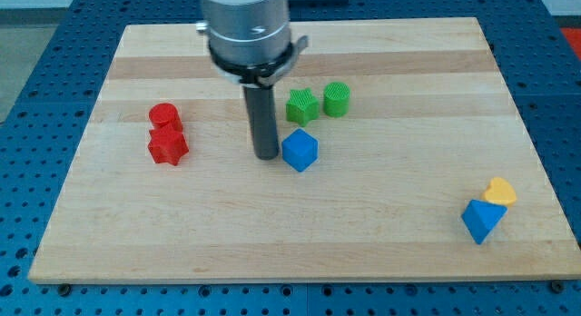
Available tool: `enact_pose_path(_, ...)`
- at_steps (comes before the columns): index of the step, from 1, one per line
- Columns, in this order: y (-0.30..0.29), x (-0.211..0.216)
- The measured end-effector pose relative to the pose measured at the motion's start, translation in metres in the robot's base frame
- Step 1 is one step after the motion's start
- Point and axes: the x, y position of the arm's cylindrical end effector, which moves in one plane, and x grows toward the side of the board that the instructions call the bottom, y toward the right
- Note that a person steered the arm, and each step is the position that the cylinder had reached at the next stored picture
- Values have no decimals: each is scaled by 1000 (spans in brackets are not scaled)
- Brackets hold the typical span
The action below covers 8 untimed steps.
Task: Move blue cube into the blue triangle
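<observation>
My tip (267, 156) sits just left of blue cube (300, 150).

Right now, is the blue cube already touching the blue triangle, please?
No, the blue cube sits mid-board beside my tip, far from the blue triangle near the view's bottom right.

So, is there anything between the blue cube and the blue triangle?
No. In the camera view, only bare wooden board lies between the blue cube and the blue triangle; the yellow block sits just above the triangle.
</observation>
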Motion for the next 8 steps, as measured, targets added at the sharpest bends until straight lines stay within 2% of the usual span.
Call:
enact_pose_path(1, 29, -5)
enact_pose_path(4, 141, 85)
enact_pose_path(6, 183, 91)
enact_pose_path(8, 189, 91)
